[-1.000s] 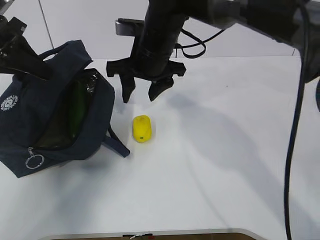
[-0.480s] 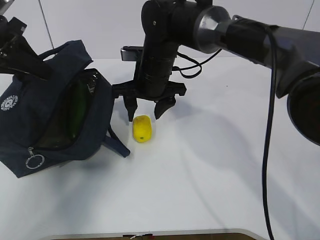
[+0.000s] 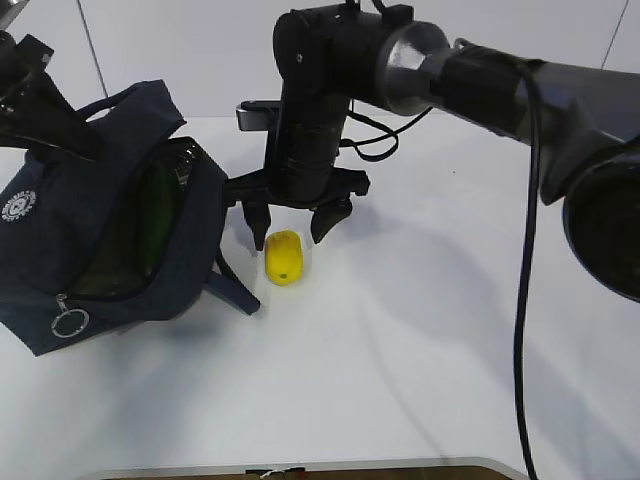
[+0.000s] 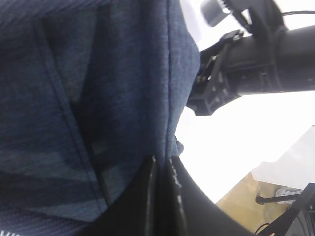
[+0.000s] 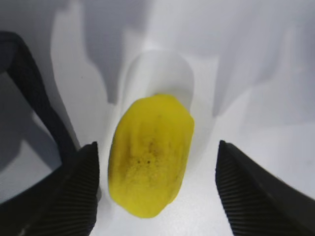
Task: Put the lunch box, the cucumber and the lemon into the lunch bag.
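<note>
On the white surface in the exterior view, the lemon is seen lying just right of the lunch bag, with the right pincer lowered over it from behind, its two dark fingers spread wide, one above either side of the fruit; no contact can be made out. The navy lunch bag is shown tilted open toward the camera, a dark green shape, apparently the cucumber, visible inside its mouth, a silver ring pull hanging at its lower front and a round white logo on its left face. A strap is trailed onto the surface close to the lemon. The bag's upper rear edge is held up at far left by the left arm; the lunch box cannot be made out.

From the left wrist view, the left pincer is seen pinched tight on a fold of the bag's navy fabric, with the right arm stretched across the bright background beyond.

From the right wrist view, the lemon is framed between the wide-set ribbed fingertips of the right pincer, nearer the left one, with white surface showing on both sides. A dark bag strap is seen curving along the left edge.
</note>
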Controlling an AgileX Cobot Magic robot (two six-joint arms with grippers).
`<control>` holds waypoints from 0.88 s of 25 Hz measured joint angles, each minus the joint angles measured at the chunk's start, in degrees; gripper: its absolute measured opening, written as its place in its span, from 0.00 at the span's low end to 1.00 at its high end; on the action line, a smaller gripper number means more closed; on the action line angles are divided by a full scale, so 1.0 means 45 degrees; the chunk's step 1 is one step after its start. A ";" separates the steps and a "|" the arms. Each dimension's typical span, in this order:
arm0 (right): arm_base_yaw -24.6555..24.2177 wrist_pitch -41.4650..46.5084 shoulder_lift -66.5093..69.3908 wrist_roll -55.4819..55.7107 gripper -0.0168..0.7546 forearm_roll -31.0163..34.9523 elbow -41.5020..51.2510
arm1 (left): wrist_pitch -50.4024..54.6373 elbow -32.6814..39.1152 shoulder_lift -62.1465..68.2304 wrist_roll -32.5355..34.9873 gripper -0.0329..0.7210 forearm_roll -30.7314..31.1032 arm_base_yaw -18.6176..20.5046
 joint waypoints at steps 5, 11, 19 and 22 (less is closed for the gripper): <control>0.0000 0.0000 0.0244 0.0000 0.77 0.0000 0.0000 | 0.0000 0.0000 0.0000 0.0000 0.03 0.0025 0.0000; 0.0000 0.0000 0.0501 0.0000 0.77 0.0024 0.0000 | 0.0000 0.0000 0.0000 0.0000 0.03 0.0025 0.0000; 0.0000 -0.0024 0.0501 0.0000 0.60 0.0043 0.0000 | 0.0000 0.0000 0.0000 0.0000 0.03 0.0125 0.0000; 0.0000 -0.0024 0.0501 0.0000 0.48 0.0050 0.0000 | 0.0000 0.0000 0.0000 0.0000 0.03 0.0149 0.0000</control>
